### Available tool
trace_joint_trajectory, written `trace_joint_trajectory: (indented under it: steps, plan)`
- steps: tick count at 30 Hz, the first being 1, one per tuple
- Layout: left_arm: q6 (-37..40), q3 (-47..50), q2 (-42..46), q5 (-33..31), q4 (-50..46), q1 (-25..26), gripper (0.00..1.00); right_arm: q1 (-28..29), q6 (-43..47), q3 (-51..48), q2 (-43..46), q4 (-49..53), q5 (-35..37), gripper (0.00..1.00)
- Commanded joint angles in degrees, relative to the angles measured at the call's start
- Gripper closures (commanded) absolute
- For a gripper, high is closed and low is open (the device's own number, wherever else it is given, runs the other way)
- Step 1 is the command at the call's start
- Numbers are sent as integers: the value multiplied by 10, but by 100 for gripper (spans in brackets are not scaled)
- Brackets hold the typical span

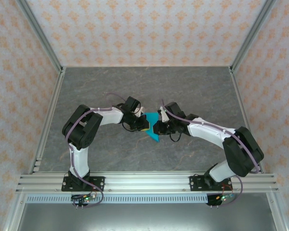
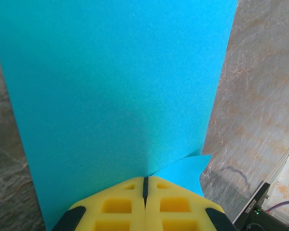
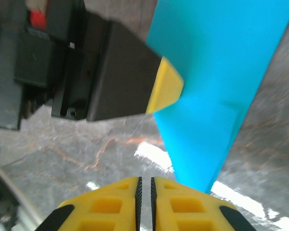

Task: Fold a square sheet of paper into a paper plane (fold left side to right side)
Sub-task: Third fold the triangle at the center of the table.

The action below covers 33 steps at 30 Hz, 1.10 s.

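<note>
Left gripper (image 2: 145,182) is pinched shut on the blue paper (image 2: 115,96). From its yellow tips the paper spreads up toward 12 o'clock, and a small flap (image 2: 185,173) pokes out at 3 o'clock.

Seen from above, the paper is over the middle of the table (image 1: 192,91), between the two grippers. Its sharp end points to 5 o'clock.

Right gripper (image 3: 144,182) has its fingers just a crack apart, with nothing in between. The paper's sharp end sits just beside them at 2 o'clock.

I think the side-to-side fold is the step going on, and the paper looks partly folded over. Next, the right gripper likely needs to catch the loose side or press the fold flat. It should go gently, so the thin paper does not slip or crumple.
</note>
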<state>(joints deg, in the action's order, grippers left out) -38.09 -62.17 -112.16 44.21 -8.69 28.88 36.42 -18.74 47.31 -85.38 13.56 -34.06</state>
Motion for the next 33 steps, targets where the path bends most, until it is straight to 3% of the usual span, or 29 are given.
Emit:
trace_joint_trajectory:
  steps: [1,11,33]
  plan:
    - [2,25,-25,-59,-44,4,97,5,-59,-2,-23,-30,-66,84]
    - [2,26,-23,-59,-44,4,97,6,-65,-5,-81,-40,-59,85]
    - [4,27,-22,-62,-46,4,97,8,-90,-55,-109,-80,-63,85]
